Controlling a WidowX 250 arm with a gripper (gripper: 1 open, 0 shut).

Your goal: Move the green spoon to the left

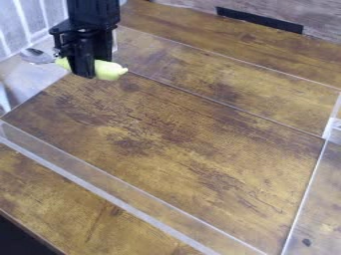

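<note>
Yellow-green plastic shows between the fingers of the black tool [86, 64], which points straight down over the far left corner of the counter [200, 120] and is clamped on the handle of the green spoon [107, 70]; the jaws are drawn in close around that thick handle, so the spoon is held, not loose. Its rounded handle end sticks out just to the right of the tool, and a pale, shiny bit just left of the tool may be the metal bowl, though it is too blurred to be sure. I cannot tell from this one view whether the spoon hangs clear of the wood or touches it, but it looks lifted slightly above the surface. A low clear plastic rim [160, 214] fences the brown wooden working area, and the spoon sits over the far left part of that area, close to the rim's left edge. As for progress, the pickup looks done and the spoon is moving right from the far left side of the counter, so the carrying part seems only just begun. What appears to remain is to settle on a spot further right, lower the spoon until it rests on the wood, let go, and draw the tool up and away; the spoon is not yet set down or released
</note>
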